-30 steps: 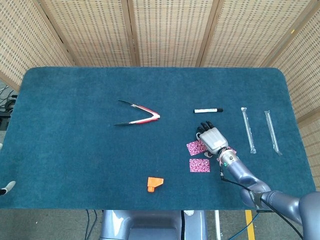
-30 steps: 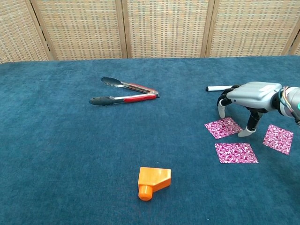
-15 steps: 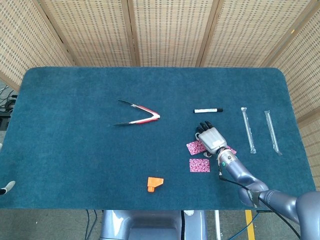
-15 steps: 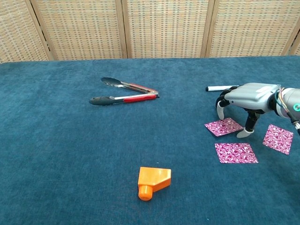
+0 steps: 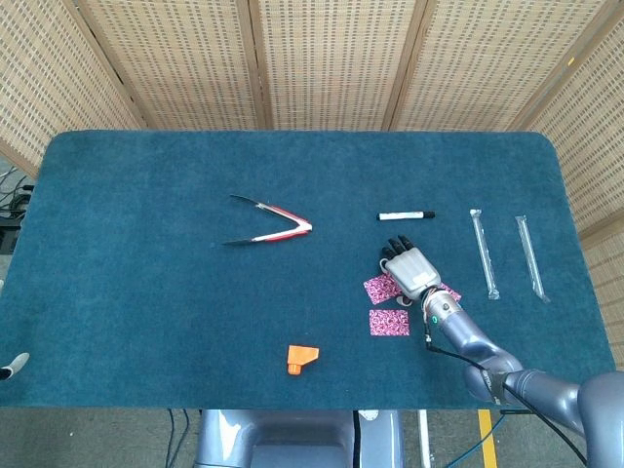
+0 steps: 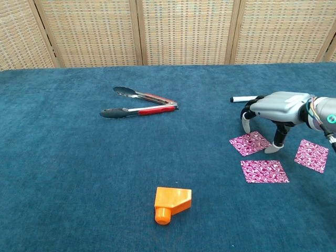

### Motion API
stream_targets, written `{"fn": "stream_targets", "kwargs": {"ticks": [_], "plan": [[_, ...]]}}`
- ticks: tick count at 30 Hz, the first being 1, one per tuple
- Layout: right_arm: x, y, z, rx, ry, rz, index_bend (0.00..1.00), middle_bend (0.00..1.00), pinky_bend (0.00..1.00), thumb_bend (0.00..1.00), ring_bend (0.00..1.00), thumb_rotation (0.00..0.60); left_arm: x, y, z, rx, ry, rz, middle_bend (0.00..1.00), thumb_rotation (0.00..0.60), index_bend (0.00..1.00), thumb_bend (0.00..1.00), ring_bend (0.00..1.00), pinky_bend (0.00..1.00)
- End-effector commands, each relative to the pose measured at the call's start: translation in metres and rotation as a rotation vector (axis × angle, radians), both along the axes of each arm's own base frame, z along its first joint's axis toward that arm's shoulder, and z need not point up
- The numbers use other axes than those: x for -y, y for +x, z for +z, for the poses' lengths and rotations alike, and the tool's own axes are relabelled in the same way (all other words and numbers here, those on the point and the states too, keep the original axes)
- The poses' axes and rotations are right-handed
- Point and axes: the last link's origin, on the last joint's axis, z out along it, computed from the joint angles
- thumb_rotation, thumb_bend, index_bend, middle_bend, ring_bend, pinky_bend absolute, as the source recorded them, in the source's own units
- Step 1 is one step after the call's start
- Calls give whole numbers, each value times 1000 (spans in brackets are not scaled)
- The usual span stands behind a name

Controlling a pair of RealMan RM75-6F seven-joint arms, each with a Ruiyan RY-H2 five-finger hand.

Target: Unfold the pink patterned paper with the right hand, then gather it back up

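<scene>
Three flat squares of pink patterned paper lie in the lower right of the chest view on the dark teal felt-covered table, spread apart from one another: one at left, one nearest the camera, and one at the far right edge. Over the left square stands the grey right hand, palm down, holding nothing, its fingers arched apart with the tips at or just above the cloth around that square. Against the pictures from a second ago the hand has slid slightly toward the left of the frame while the squares have not stirred. I judge the spreading done and the gathering about to start, with the left square likely first.

Smaller things, in falling order: the red-handled metal tongs in the upper middle, two clear wrapped straws at right in the head view, the orange plastic block low in the centre, and the black-capped white marker just above the hand. No container shows anywhere. The left hand is out of both views but for a fingertip at the left edge of the head view.
</scene>
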Motion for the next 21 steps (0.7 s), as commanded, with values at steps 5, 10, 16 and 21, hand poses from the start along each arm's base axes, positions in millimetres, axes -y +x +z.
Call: {"fn": "stream_targets", "kwargs": {"ticks": [5, 10, 16, 21], "plan": [[0, 2, -3, -3, 5, 0, 341, 173, 0, 234, 0, 600, 1, -2, 0, 2, 1, 4, 0, 600, 25, 136, 0, 0], [0, 3, -5, -6, 7, 2, 341, 173, 0, 234, 0, 600, 1, -3, 1, 1, 1, 5, 0, 600, 25, 136, 0, 0], [0, 1, -5, -9, 6, -1, 341, 173, 0, 234, 0, 600, 1, -3, 0, 2, -1, 6, 0, 600, 25, 136, 0, 0], [-1, -1, -5, -11, 6, -6, 372, 174, 0, 234, 0, 600, 0, -2, 0, 1, 0, 3, 0, 600, 25, 135, 0, 0]]}}
